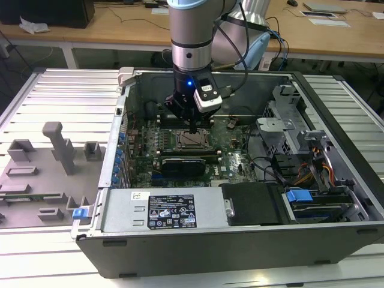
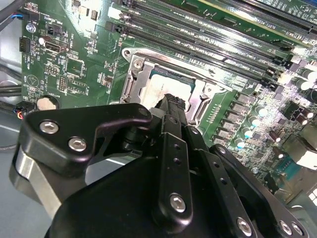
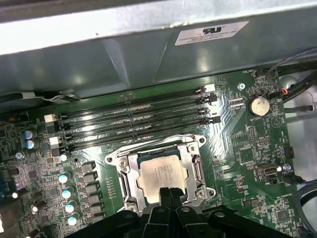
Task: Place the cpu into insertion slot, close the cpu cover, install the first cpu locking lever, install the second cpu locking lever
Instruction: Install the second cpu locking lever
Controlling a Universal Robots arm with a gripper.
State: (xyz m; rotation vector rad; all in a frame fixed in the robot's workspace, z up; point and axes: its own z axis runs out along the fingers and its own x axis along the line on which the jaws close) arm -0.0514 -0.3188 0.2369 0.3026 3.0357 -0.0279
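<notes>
The cpu (image 3: 161, 174) lies flat in the insertion slot on the green board, its pale metal top showing; the slot's contacts are hidden under it. The silver cpu cover (image 3: 194, 166) lies flat around the chip, which shows through its window. My gripper (image 3: 168, 194) is shut with nothing between its black fingers, and its tips hang just over the chip's edge. The second wrist view shows the cpu (image 2: 166, 84) and cover (image 2: 134, 74) beyond the gripper (image 2: 171, 100). In the exterior view the gripper (image 1: 192, 128) points straight down over the cpu (image 1: 192, 140) inside the open case.
Long black memory slots (image 3: 133, 119) run beside the socket, with the case wall (image 3: 148, 59) behind them. A black graphics card (image 1: 183, 163) and the power supply (image 1: 162, 210) lie nearer the case front. Cables and drive bays (image 1: 300, 168) fill the exterior view's right. Grey fixtures (image 1: 57, 147) stand outside.
</notes>
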